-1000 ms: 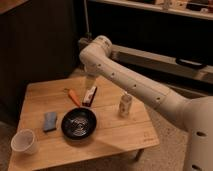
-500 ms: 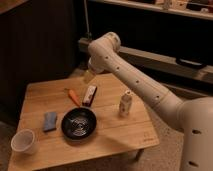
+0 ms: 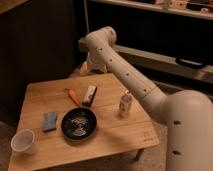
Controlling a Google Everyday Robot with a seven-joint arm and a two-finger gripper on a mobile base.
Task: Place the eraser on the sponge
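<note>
The eraser [image 3: 89, 95], a small oblong block with a white top, lies on the wooden table [image 3: 120, 135] near its far middle. At the left, beside the black bowl, the blue-grey sponge [image 3: 49, 121] lies flat. My arm bends over the far edge of the table. My gripper [image 3: 85, 68] hangs there, above and behind the eraser, clear of it. Nothing shows in the gripper.
A black bowl [image 3: 79, 123] sits in the middle of the table. A white cup [image 3: 23, 141] stands at the front left corner. An orange carrot [image 3: 73, 96] lies just left of the eraser, and a small white bottle [image 3: 125, 104] stands to the right. Dark shelving rises behind.
My gripper has kept about the same height and drawn back toward the table's far edge. The eraser and sponge have not moved.
</note>
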